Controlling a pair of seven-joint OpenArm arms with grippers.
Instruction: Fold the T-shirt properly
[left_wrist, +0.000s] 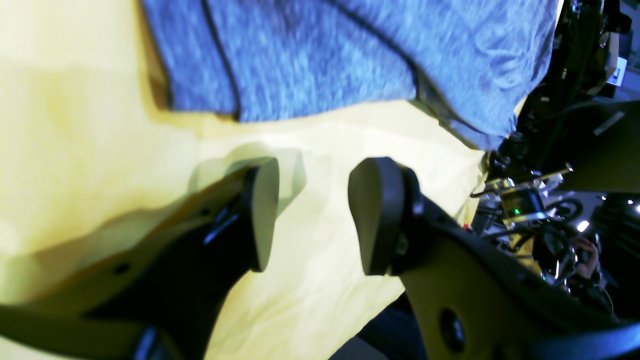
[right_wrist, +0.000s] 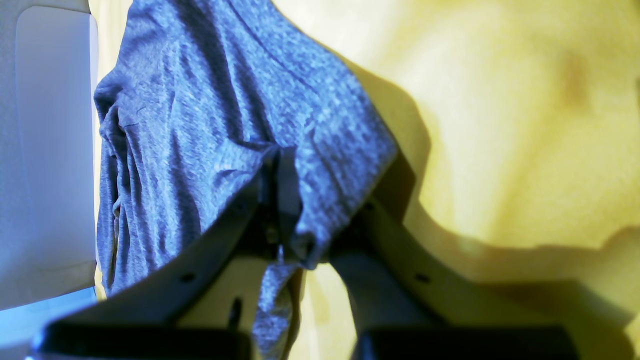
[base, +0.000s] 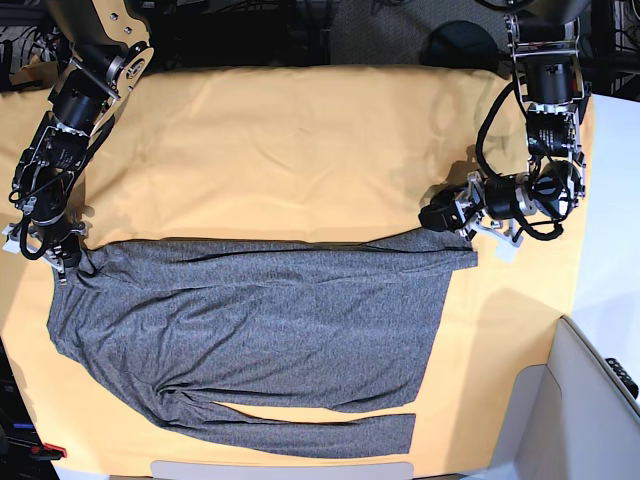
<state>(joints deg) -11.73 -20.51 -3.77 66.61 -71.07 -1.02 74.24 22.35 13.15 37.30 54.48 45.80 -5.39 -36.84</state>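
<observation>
The heather-grey T-shirt (base: 260, 320) lies spread across the front half of the table, a long sleeve (base: 300, 425) stretched along its near edge. My right gripper (base: 66, 260) is at the shirt's far-left corner, shut on a bunched fold of the fabric (right_wrist: 295, 220). My left gripper (base: 434, 217) hovers just beyond the shirt's far-right corner (base: 465, 255). Its jaws stand partly open over bare cloth, and nothing lies between its pads (left_wrist: 262, 210). In the left wrist view the shirt's hem (left_wrist: 325, 55) runs just ahead of the left gripper (left_wrist: 315, 215).
A yellow-orange table cloth (base: 300, 150) covers the table under the shirt. A pale grey panel (base: 590, 400) sits at the front right corner, and also shows in the right wrist view as a pale grey panel (right_wrist: 45, 150). Cables and arm hardware (left_wrist: 530, 210) crowd the table's right side.
</observation>
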